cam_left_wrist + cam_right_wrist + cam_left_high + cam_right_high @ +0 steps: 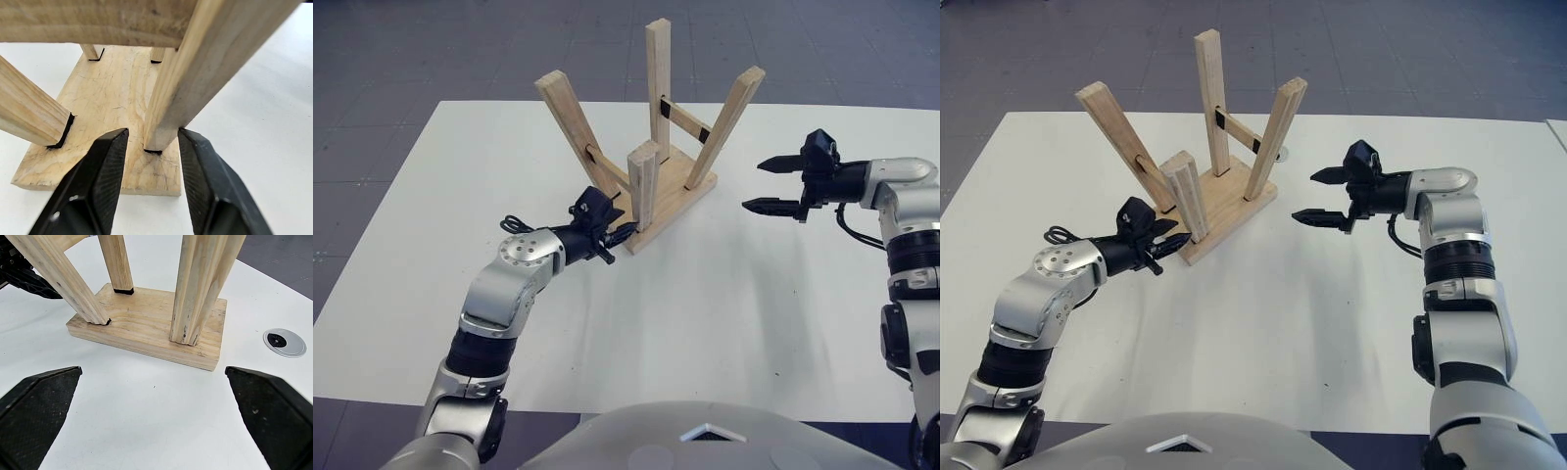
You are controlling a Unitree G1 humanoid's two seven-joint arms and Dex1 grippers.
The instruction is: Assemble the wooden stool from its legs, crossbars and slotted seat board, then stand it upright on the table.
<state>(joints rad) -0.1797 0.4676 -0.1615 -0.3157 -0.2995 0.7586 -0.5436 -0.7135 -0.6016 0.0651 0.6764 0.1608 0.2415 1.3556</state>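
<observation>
Between closed fingers [105, 166] of left gripper [152, 137], near leg [181, 88] of upturned stool [674, 201].

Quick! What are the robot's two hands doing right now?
Left gripper: closed, straddling the base of the nearest stool leg.
Right gripper: open, holding nothing.

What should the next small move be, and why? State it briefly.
Probably keep the left gripper closed on the near leg. Its fingers are closed and straddle that leg just above the seat board. The stool stands legs-up, so it must be gripped before it is turned. The right gripper is open, apart from it.
</observation>
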